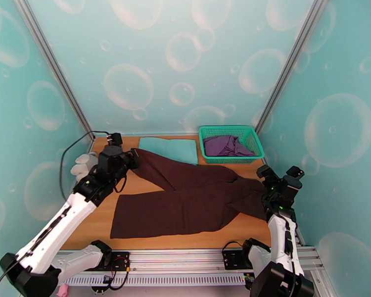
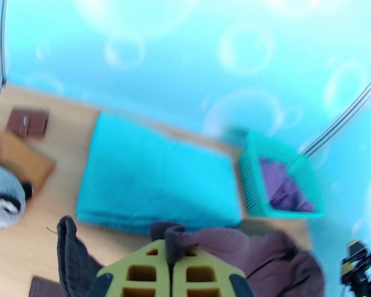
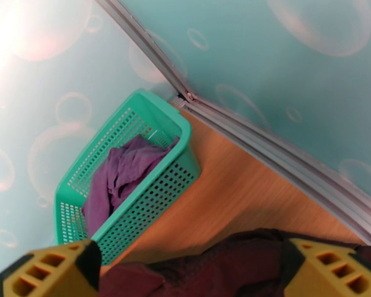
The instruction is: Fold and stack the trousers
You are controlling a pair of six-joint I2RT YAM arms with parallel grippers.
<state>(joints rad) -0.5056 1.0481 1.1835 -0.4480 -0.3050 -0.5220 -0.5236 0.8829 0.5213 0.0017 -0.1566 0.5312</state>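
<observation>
The dark brown trousers (image 1: 185,201) lie spread over the wooden table in a sideways V. One leg runs along the front, and the other slants back left to my left gripper (image 1: 134,158). In the left wrist view that gripper (image 2: 171,253) is shut, and a fold of the trousers (image 2: 225,248) is pinched between its yellow fingers (image 2: 136,273). My right gripper (image 1: 279,175) is at the right end of the trousers, by the waist. In the right wrist view it (image 3: 190,273) stands open, with brown cloth (image 3: 210,266) bunched between its wide-apart fingers (image 3: 52,275).
A folded light teal cloth (image 1: 168,148) lies at the back, just behind the held leg. To its right a green mesh basket (image 1: 225,128) holds a purple garment (image 1: 227,144). A pale soft object (image 1: 84,163) sits at the table's left edge. The walls stand close on both sides.
</observation>
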